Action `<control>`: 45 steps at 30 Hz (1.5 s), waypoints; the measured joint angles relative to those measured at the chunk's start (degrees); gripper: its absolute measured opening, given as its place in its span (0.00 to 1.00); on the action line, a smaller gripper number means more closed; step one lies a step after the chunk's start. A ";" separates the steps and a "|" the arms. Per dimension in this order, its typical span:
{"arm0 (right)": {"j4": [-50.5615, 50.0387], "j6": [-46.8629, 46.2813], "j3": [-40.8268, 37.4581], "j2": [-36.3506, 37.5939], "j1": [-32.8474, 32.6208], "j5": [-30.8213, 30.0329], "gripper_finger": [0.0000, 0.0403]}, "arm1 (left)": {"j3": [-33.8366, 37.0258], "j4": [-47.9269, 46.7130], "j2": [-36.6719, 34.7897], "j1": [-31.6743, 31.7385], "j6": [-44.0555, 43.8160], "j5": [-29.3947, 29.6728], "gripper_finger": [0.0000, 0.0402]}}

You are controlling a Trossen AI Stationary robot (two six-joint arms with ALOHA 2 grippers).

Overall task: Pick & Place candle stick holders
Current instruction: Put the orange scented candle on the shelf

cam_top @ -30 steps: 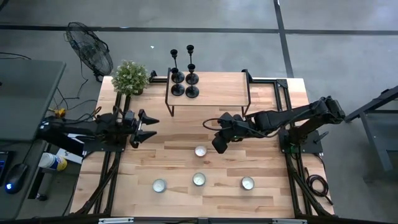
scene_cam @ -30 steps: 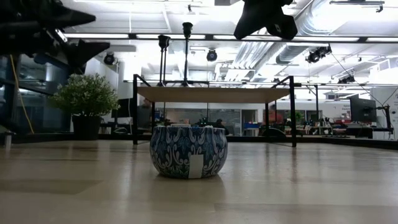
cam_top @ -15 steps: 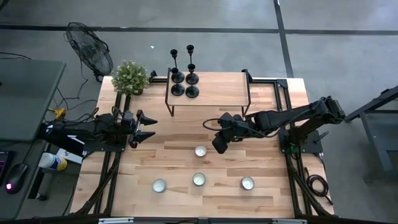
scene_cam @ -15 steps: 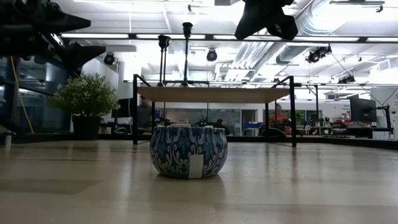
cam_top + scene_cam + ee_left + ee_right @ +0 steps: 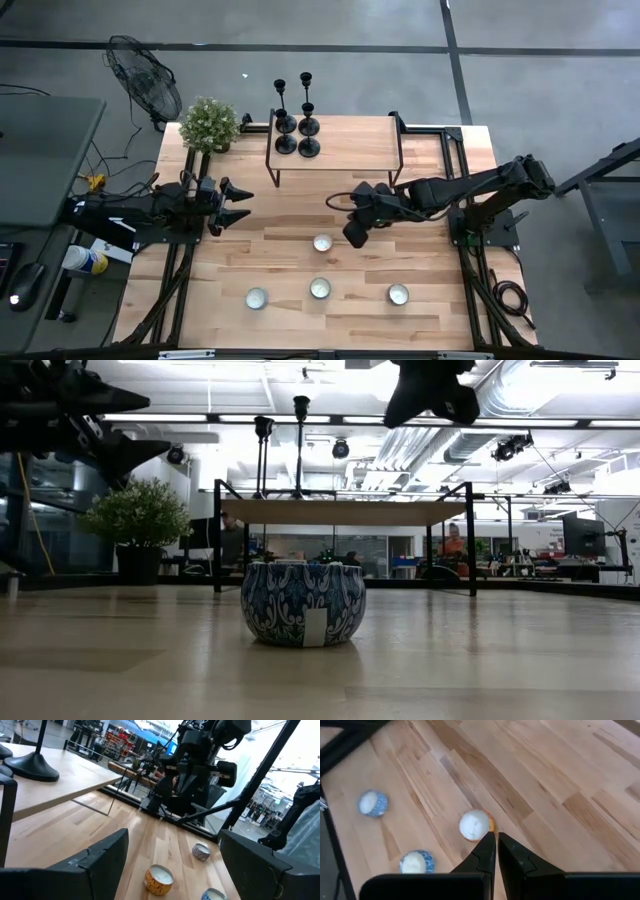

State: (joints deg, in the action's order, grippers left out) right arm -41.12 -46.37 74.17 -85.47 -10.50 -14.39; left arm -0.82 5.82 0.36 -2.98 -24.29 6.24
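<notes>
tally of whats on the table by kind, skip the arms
candlesticks: 4
tealights: 4
plant: 1
shelf: 1
total: 10

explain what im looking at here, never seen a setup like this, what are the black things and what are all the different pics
This is a two-armed robot at a wooden table. One picture looks straight down, one sits at table height, and two come from cameras on the arms' wrists. The left gripper is open and holds nothing. The right gripper is shut and empty, above an orange-sided candle cup. Four black candle stick holders stand on a small raised shelf at the far side. Four candle cups sit on the table, and a potted plant stands in a far corner.
</notes>
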 joint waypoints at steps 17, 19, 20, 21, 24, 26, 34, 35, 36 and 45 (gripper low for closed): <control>-4.05 -6.47 0.00 -2.32 -0.59 1.90 0.38 | 0.00 0.00 0.00 0.00 -0.02 0.00 0.75; -3.99 -8.88 0.00 -3.36 -0.63 1.37 0.42 | 0.00 0.00 0.00 0.00 -0.02 0.00 0.75; -3.83 -10.28 0.00 -4.02 -0.61 1.20 0.44 | 0.00 0.00 0.00 0.00 -0.02 0.00 0.75; -3.62 -11.73 0.00 -4.69 -0.60 1.17 0.46 | 0.00 0.01 0.00 0.00 -0.02 0.00 0.75; -0.83 -15.21 0.00 -7.58 -0.35 3.28 0.49 | 0.00 0.02 0.00 0.00 -0.02 0.00 0.75; 1.70 -17.49 0.00 -10.00 -0.03 4.59 0.50 | 0.00 0.00 0.00 0.00 -0.02 0.00 0.75; 8.49 -28.93 0.00 -18.58 0.67 9.82 0.51 | 0.00 0.02 0.00 0.00 -0.04 0.00 0.75; 9.50 -30.24 0.00 -19.27 0.85 10.82 0.51 | 0.00 0.02 0.00 0.00 -0.04 0.00 0.75; 10.47 -31.44 0.04 -19.80 1.11 11.90 0.51 | 0.00 0.02 0.00 0.00 -0.02 0.00 0.75; -1.61 -32.00 10.49 -23.72 3.01 10.91 0.51 | 0.00 -0.02 0.00 0.00 -0.04 -0.02 0.75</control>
State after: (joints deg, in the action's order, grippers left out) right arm -42.72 -78.37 84.66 -109.19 -7.49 -3.49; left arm -0.82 5.80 0.36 -2.98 -24.34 6.22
